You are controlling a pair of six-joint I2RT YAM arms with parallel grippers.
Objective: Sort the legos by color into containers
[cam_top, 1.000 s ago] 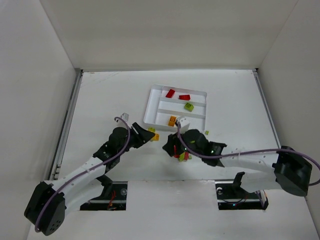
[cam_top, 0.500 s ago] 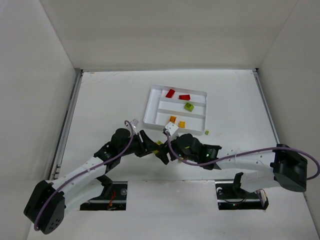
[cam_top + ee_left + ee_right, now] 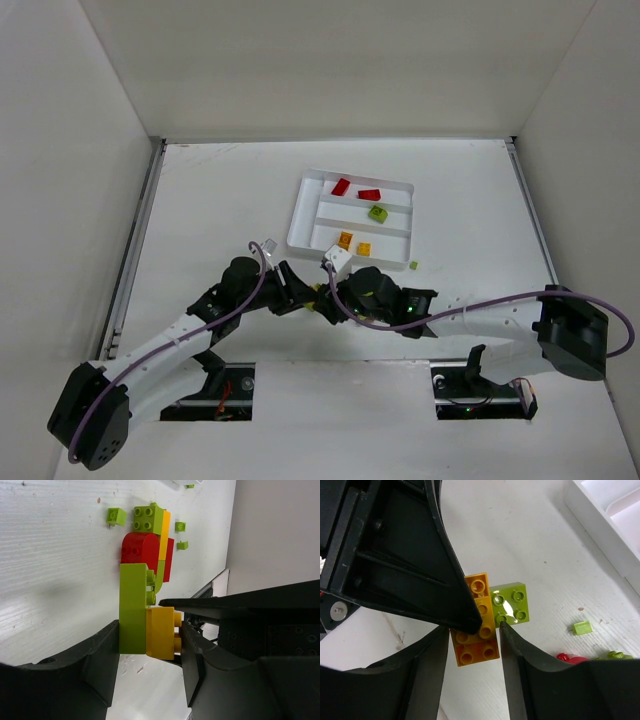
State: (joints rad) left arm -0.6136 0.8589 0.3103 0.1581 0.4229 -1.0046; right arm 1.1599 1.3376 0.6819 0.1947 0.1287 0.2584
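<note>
Lego clump of lime-green and yellow-orange plastic bricks [image 3: 132, 610] is clamped by left end effector [image 3: 150, 630] close to white bench [image 3: 50, 555]. Right end effector [image 3: 474, 628] straddles yellow-orange brick [image 3: 477, 650]; closure cannot be told. Judged light, stiff, slick: flat sides are advised.

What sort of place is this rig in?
Probably a lab data-collection cell, not a home or factory floor. Plain white walls box in a bare white table. The left arm and right arm are bolted at its near edge. The only props are a divided tray and legos.
</note>
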